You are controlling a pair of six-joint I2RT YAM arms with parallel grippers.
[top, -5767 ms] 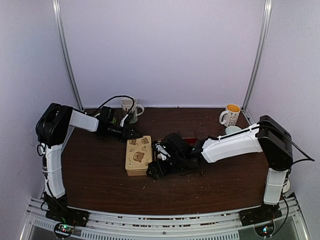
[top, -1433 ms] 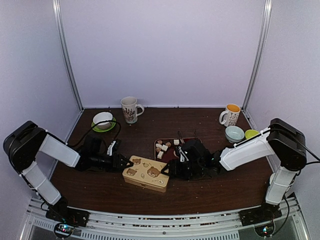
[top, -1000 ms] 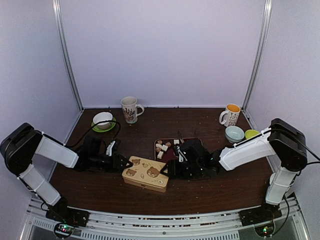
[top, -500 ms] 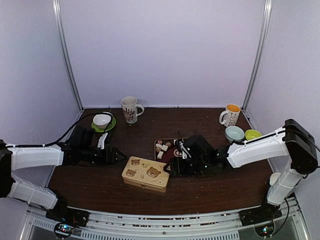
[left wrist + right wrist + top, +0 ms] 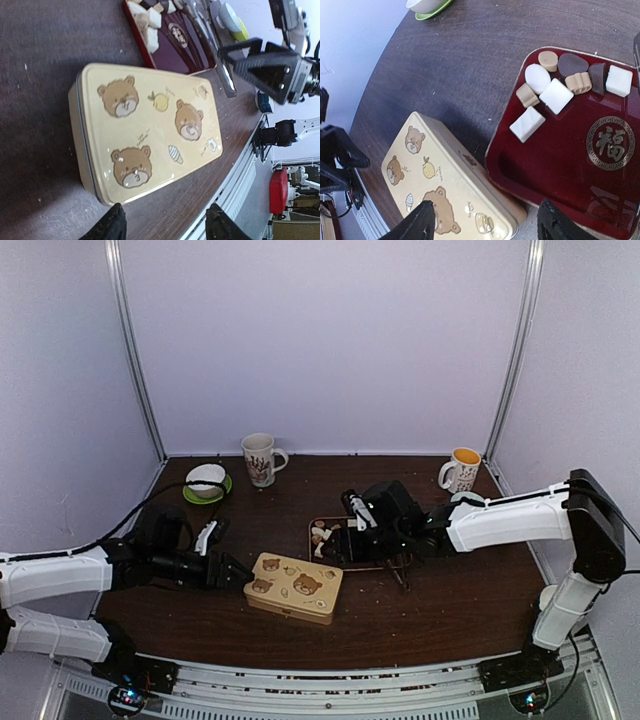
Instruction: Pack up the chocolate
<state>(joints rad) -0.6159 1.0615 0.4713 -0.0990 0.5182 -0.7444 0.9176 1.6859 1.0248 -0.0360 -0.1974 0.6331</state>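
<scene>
Chocolate (image 5: 555, 92) is kept on a tray (image 5: 560, 165) beside a shut tin (image 5: 150, 130) (mid-table); left gripper (image 5: 166, 212) and right gripper (image 5: 486, 210) are held low, spread, empty.

From above, the right gripper (image 5: 346, 534) covers part of the dark red rectangular tray (image 5: 320, 553), and the bite-size chocolate pieces (image 5: 320, 536) on it include white and tan ones. The left wrist view crops them at 12 o'clock.

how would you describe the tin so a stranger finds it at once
On the dark table, beside the red tray of chocolate and nearer the front edge, lies a flat cream tin. Cartoon bears on its shut lid set it apart.
</scene>
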